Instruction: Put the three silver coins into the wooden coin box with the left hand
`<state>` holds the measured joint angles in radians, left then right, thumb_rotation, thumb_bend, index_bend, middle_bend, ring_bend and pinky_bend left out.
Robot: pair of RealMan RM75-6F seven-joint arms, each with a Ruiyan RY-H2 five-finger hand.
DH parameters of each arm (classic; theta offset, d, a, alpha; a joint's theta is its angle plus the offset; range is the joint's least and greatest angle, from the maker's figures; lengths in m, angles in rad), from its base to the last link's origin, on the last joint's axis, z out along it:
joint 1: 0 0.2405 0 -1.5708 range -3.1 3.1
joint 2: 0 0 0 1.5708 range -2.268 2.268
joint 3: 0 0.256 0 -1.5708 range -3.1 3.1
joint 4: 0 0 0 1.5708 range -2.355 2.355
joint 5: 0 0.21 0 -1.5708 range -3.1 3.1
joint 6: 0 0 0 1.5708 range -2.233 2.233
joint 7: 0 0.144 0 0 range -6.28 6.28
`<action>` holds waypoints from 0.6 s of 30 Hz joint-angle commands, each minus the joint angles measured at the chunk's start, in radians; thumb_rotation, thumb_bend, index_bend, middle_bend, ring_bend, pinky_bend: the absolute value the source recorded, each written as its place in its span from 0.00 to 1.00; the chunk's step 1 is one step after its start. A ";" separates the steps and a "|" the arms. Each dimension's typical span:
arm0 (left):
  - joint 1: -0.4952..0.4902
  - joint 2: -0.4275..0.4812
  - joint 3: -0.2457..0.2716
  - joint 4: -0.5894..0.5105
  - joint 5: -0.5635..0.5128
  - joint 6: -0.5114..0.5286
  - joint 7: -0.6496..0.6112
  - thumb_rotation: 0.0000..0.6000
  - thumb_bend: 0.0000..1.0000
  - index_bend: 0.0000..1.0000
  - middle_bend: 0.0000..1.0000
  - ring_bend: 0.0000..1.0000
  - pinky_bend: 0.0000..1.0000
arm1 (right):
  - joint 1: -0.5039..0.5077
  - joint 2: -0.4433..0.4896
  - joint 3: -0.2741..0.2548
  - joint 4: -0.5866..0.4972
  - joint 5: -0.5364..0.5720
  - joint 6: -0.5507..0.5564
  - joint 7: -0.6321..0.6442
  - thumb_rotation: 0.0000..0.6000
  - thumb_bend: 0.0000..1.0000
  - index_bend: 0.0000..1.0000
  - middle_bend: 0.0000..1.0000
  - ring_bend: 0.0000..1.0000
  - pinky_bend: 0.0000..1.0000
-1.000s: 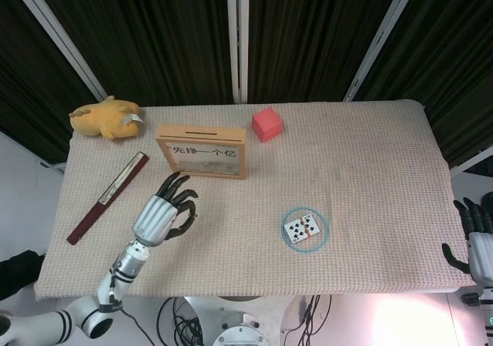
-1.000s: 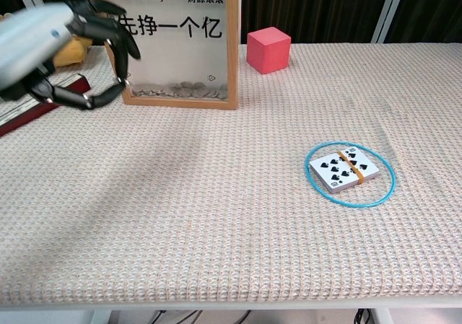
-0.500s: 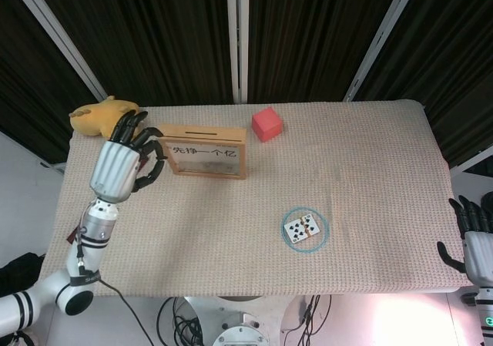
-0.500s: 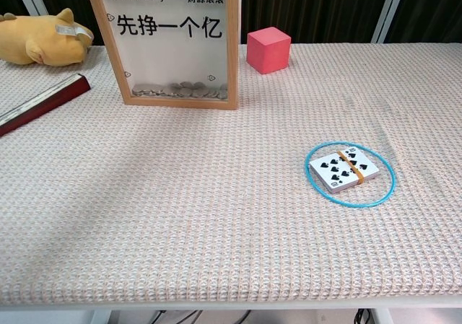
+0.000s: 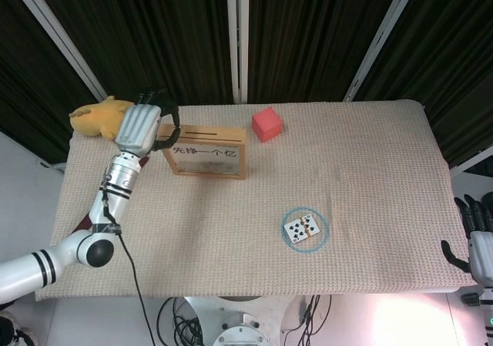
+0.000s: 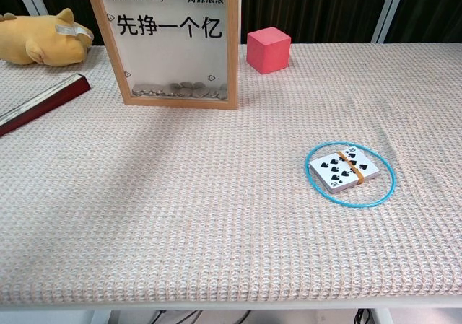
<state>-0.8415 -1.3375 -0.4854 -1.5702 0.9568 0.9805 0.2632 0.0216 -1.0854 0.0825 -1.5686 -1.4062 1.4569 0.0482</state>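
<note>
The wooden coin box (image 5: 203, 152) stands upright at the back left of the table, and its glass front (image 6: 170, 42) shows several silver coins (image 6: 180, 89) piled at the bottom. My left hand (image 5: 141, 124) hovers at the left end of the box top, beside the slot (image 5: 202, 132), with its fingers (image 5: 165, 115) curled inward. Whether a coin sits between them is hidden. No loose coin shows on the cloth. The chest view does not show the left hand. My right hand (image 5: 479, 238) hangs off the table's right edge, fingers apart and holding nothing.
A yellow plush toy (image 5: 96, 117) lies to the left of the left hand. A long dark red case (image 6: 41, 102) lies at the left. A red cube (image 5: 266, 123) sits right of the box. A banded card deck (image 5: 302, 227) lies inside a blue ring (image 6: 386, 167).
The left hand rose from above the cloth in front of the box, swung left and back, and now sits at the left end of the box top. It left the chest view.
</note>
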 commanded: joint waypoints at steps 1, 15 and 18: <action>-0.017 -0.017 0.007 0.017 -0.021 -0.014 -0.016 1.00 0.52 0.66 0.34 0.10 0.10 | -0.001 -0.002 0.000 0.004 0.008 -0.006 0.002 1.00 0.30 0.00 0.00 0.00 0.00; -0.087 -0.056 0.040 0.122 -0.061 -0.089 -0.068 1.00 0.51 0.66 0.34 0.10 0.08 | -0.006 -0.017 -0.004 0.033 0.024 -0.019 0.016 1.00 0.30 0.00 0.00 0.00 0.00; -0.096 -0.061 0.038 0.129 -0.097 -0.111 -0.088 1.00 0.51 0.66 0.34 0.10 0.08 | -0.007 -0.019 -0.003 0.044 0.012 -0.008 0.031 1.00 0.30 0.00 0.00 0.00 0.00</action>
<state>-0.9309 -1.3943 -0.4468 -1.4467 0.8771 0.8821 0.1864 0.0153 -1.1034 0.0794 -1.5289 -1.3903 1.4452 0.0748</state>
